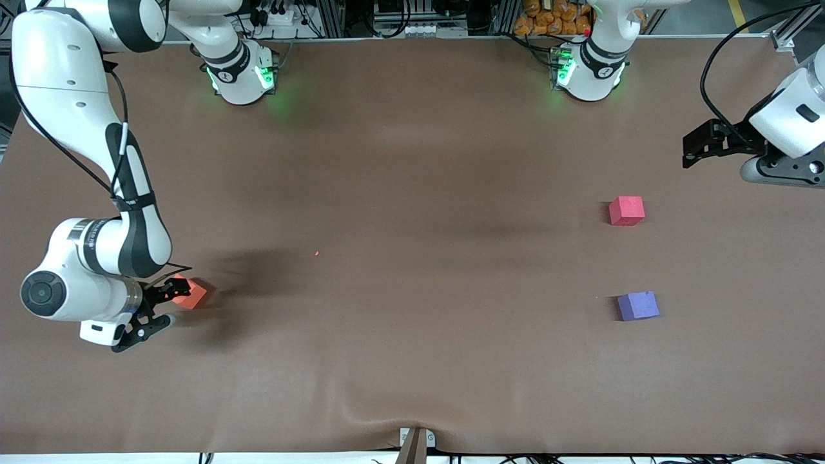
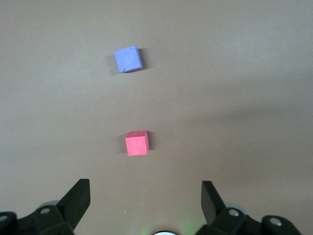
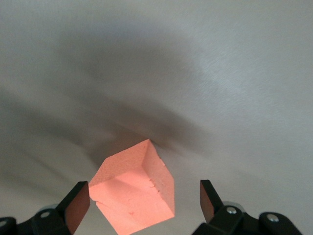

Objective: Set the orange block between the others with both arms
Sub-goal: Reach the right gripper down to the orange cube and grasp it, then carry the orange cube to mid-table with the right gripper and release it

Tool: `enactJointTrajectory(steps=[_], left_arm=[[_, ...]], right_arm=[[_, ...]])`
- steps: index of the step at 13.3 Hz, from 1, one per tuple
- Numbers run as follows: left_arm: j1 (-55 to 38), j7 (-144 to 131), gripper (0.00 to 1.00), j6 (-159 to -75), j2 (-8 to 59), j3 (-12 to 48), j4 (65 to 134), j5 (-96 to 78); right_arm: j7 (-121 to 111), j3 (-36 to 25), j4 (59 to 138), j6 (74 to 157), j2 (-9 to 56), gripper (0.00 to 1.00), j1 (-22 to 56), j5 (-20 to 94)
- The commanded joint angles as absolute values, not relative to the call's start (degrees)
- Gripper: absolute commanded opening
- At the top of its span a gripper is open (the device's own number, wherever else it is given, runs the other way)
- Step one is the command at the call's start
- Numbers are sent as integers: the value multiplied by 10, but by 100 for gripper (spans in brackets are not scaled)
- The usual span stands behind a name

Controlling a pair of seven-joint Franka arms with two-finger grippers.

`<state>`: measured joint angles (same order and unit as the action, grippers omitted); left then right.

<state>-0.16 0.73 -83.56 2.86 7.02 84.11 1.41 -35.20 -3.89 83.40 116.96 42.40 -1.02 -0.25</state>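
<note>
Better to square the right gripper's (image 1: 156, 308) wide-spread fingers (image 3: 77, 201) around the orange block (image 1: 187, 292) at the right arm's end of the surface (image 1: 412, 258) before squeezing; left gripper (image 2: 145, 198) waiting, spread too.

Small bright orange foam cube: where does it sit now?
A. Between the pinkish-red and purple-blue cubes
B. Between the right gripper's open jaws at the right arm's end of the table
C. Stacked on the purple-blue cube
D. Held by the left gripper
B: the small bright orange foam cube lies on the table between the open jaws of the right gripper, well apart from the other two cubes.
</note>
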Motion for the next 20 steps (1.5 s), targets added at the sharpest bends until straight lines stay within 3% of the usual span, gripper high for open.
enactJointTrajectory(steps=[1,7,8,9,11,14,18,20], left_arm=[[3,-3,100,-840,29,71,838,6],[3,-2,100,-840,29,71,838,6],[3,-2,100,-840,29,71,838,6],[3,-2,100,-840,29,71,838,6],[4,-2,100,-840,29,71,839,3],[4,-2,100,-840,30,71,839,3],[4,-2,100,-840,30,71,839,3],[4,-2,100,-840,32,71,838,3]], right_arm=[[-373,-39,862,1179,426,100,-8,-8],[-375,-38,879,1193,446,100,7,-53],[-387,-38,879,1207,446,75,11,-67],[-394,-38,879,1212,446,58,11,-66],[-393,-37,870,1215,445,53,11,-63],[-381,-30,843,1216,436,34,42,-48],[-277,-33,845,1210,417,33,112,111],[-179,-40,845,1210,409,33,169,127]])
